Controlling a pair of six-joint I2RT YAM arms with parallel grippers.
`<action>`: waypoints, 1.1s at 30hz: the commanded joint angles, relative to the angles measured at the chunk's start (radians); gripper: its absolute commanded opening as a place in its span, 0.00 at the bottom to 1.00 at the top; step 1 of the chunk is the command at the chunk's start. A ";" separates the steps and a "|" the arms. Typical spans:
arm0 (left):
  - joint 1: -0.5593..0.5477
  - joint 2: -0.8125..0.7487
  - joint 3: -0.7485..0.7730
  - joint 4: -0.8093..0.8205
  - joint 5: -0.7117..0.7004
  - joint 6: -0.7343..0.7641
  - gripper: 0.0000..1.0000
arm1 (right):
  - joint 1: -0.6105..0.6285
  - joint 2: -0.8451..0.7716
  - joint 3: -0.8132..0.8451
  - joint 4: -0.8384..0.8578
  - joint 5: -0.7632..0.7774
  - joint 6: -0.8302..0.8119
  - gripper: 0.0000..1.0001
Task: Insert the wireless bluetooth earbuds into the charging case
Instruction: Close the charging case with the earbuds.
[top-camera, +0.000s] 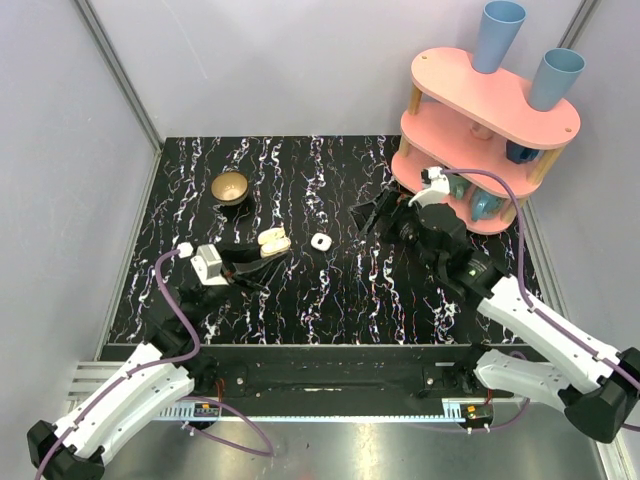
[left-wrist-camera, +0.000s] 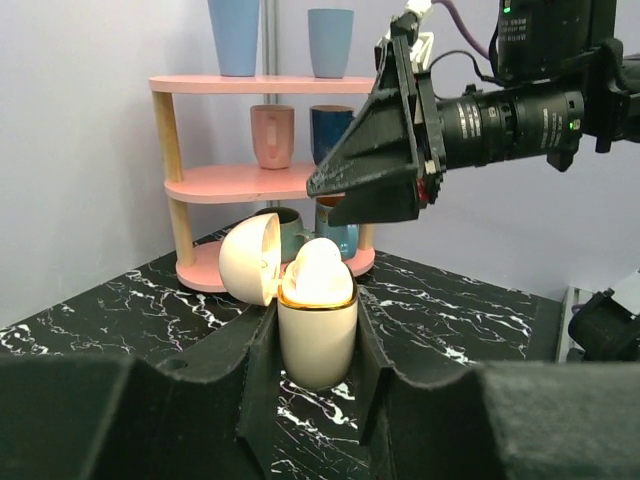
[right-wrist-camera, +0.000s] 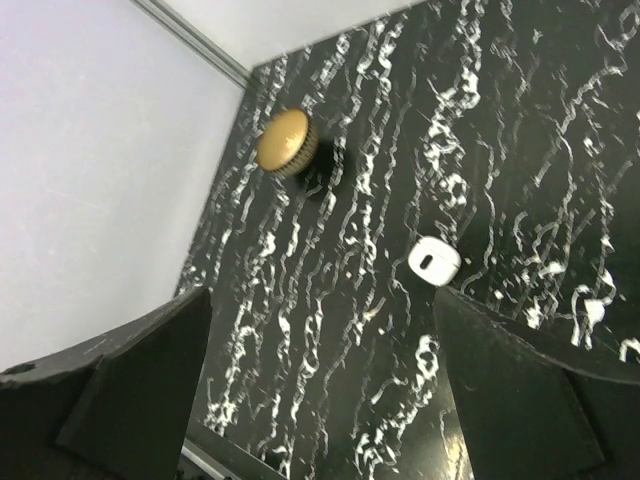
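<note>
Though open, charging case contents unclear.

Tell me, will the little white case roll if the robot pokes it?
Probably not: the white case lies flat on the table, so it would likely slide. It looks small and smooth, so probably light and a bit slippery to pinch.

Cream charging case, pink shelf, blue cups, black white-veined tabletop.
</note>
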 joint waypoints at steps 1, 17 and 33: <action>0.000 -0.009 0.038 0.020 0.065 -0.008 0.00 | -0.007 -0.026 0.092 0.047 -0.071 -0.012 1.00; -0.001 0.039 0.088 -0.038 0.162 0.011 0.00 | -0.023 0.158 0.235 -0.106 -0.292 -0.045 1.00; -0.001 0.158 0.073 0.065 0.239 -0.022 0.00 | -0.024 0.216 0.193 0.062 -0.476 0.020 1.00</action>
